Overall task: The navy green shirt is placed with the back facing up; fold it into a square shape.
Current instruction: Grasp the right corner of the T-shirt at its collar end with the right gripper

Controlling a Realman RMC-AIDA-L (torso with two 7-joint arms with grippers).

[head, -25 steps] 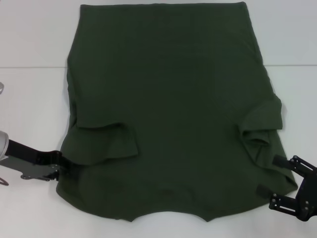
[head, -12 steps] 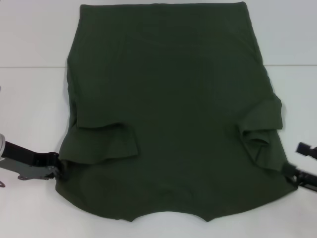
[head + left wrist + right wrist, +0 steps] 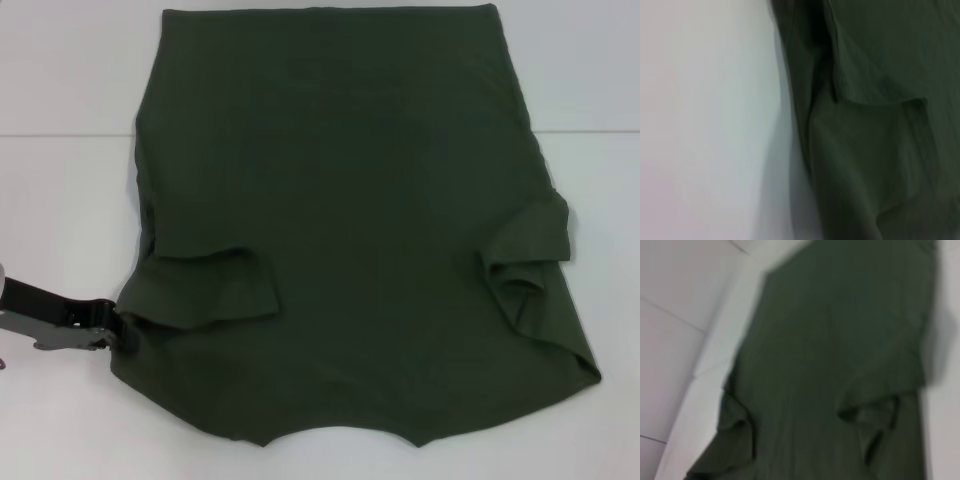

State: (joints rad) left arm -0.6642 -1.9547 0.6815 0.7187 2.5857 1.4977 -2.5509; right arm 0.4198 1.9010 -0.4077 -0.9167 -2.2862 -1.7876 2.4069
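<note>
The navy green shirt covers the white tabletop, both sleeves folded inward. The left gripper touches its near-left edge; whether its jaws are open cannot be told.

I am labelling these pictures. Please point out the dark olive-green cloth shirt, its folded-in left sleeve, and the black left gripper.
dark olive-green cloth shirt (image 3: 350,180), head view, middle of back.
folded-in left sleeve (image 3: 215,290), head view, flap's middle.
black left gripper (image 3: 118,328), head view, tip at shirt's edge.

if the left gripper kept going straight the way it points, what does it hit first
Probably the navy green shirt: the left gripper points right at its near-left edge, below the folded-in sleeve. Contact already is unclear.
</note>
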